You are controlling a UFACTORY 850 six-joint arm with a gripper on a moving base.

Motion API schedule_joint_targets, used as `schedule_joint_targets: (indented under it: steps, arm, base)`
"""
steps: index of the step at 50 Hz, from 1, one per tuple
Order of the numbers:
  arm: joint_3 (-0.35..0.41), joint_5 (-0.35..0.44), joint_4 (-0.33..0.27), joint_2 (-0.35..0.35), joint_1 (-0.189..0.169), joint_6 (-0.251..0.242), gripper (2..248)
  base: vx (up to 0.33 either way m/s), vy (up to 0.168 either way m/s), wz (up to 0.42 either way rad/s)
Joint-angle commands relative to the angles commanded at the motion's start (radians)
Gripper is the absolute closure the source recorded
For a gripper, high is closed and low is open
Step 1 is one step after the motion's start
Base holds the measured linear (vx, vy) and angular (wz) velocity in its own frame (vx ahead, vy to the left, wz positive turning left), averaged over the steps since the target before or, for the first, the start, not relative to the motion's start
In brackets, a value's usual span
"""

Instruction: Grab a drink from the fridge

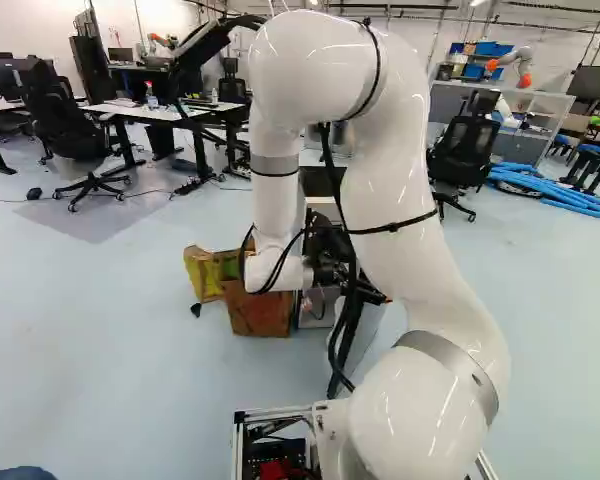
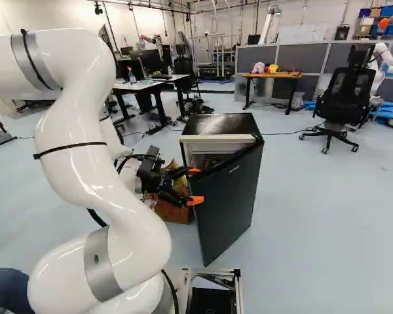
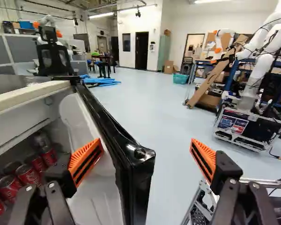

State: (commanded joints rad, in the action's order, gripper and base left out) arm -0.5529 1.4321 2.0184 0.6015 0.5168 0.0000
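A small black fridge stands ahead of the arm, its door partly open. My gripper is at the door's free edge in the right base view. Seen from the wrist, the gripper is open; the door edge stands between its spread fingers without being gripped. One finger is on the inner side of the door, by the opening, and the other is outside. Red drink cans stand inside the fridge, beyond the inner finger and partly hidden by it. The arm covers most of the fridge in the left base view.
A brown cardboard box and a yellow one sit on the floor beside the fridge. Office chairs and desks stand farther back. Another robot is on a wheeled cart outside the door's outer side.
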Motion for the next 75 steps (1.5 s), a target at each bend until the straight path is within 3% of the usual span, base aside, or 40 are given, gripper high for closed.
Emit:
schedule_joint_targets:
  steps: [28,75]
  arm:
    - [-0.016,0.000,0.108,-0.004,-0.155,0.000,3]
    - [-0.186,0.000,0.109,-0.007,-0.504,0.000,3]
  base:
    - [0.000,0.000,0.000]
    - [0.000,0.000,0.000]
